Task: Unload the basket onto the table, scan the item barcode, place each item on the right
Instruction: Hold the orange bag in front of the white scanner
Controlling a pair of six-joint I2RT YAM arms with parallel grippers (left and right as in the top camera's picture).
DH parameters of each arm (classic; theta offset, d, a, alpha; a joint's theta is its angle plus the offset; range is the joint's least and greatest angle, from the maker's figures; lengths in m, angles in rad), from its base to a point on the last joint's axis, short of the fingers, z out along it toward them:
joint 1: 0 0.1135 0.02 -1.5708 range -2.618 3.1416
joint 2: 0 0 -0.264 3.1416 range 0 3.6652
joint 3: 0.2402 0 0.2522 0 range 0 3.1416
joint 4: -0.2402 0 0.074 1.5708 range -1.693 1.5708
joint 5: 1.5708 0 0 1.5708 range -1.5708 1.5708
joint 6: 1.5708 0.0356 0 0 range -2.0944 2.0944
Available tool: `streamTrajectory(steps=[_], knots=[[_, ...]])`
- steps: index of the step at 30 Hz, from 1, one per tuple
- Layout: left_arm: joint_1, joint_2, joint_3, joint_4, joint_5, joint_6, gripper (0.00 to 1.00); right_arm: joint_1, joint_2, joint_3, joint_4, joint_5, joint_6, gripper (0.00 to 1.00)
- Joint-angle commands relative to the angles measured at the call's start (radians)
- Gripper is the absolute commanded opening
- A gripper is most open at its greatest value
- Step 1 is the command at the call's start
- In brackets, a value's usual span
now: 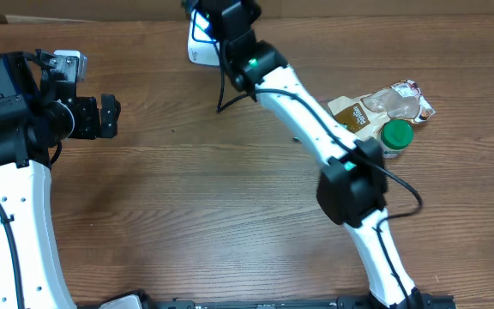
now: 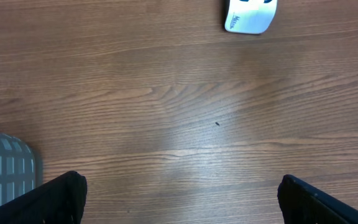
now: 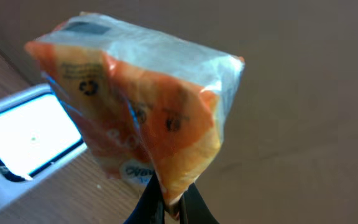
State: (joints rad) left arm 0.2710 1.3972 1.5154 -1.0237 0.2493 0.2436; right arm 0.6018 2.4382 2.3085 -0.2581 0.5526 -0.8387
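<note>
Orange packet (image 3: 148, 106) fills the right wrist view, close to the lens. It is crinkly plastic with a clear band across the top and dark printed marks on its face. The right gripper (image 3: 173, 208) has it by the bottom edge, dark fingers (image 3: 149, 202) pinched together on the seam at the bottom centre of the frame. The packet is off the table and tilted. The barcode can't be made out from here; it is possibly the dark patch at the upper left of the packet.

Behind it at lower left is the scanner (image 3: 23, 140), a white body with a lit window facing up. The packet hangs just beside and above that window, not touching.

In the overhead view the right arm (image 1: 316, 129) reaches to the top centre of the frame and its wrist covers most of the scanner and the packet. A black cable (image 1: 221, 99) runs down from there.

Left gripper (image 1: 110, 117) is at the upper left of the overhead frame with its fingers (image 2: 61, 198) spread wide, holding nothing, over bare wood table (image 1: 187, 215).

At the right edge of the overhead view, in a cluster, are a brown packet (image 1: 350, 113), a clear wrapper (image 1: 397, 101) and a green-lidded bottle (image 1: 395, 136), the three touching or nearly so. A grey gridded bin (image 2: 5, 168) sits at the lower left of the left wrist view.
</note>
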Motion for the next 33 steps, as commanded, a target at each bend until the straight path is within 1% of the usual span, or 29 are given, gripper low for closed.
streamTrajectory(steps=[1,5,9,21,23,25,29,31,33], knots=[[0.007,0.002,0.005,0.003,-0.002,0.023,1.0,-0.005,0.06,0.006,0.08,0.037,-0.295,0.04],[0.007,0.002,0.005,0.003,-0.002,0.023,1.0,-0.005,0.148,0.006,0.135,0.029,-0.373,0.04],[0.007,0.002,0.005,0.003,-0.002,0.023,1.0,-0.005,0.19,0.003,0.13,0.03,-0.378,0.04],[0.007,0.002,0.005,0.003,-0.002,0.023,1.0,-0.005,0.186,0.002,0.161,0.057,-0.369,0.04],[0.007,0.002,0.005,0.003,-0.002,0.023,1.0,-0.002,0.176,0.002,0.161,0.056,-0.349,0.04],[0.007,0.002,0.005,0.003,-0.002,0.023,1.0,-0.002,0.16,0.002,0.172,0.053,-0.285,0.04],[0.007,0.002,0.005,0.003,-0.002,0.023,1.0,-0.002,0.097,0.002,0.149,0.014,-0.063,0.04],[0.007,0.002,0.005,0.003,-0.002,0.023,0.99,-0.002,0.051,0.002,0.106,-0.008,0.06,0.04],[0.007,0.002,0.005,0.003,-0.002,0.023,1.0,-0.002,-0.011,0.002,0.018,-0.046,0.183,0.04]])
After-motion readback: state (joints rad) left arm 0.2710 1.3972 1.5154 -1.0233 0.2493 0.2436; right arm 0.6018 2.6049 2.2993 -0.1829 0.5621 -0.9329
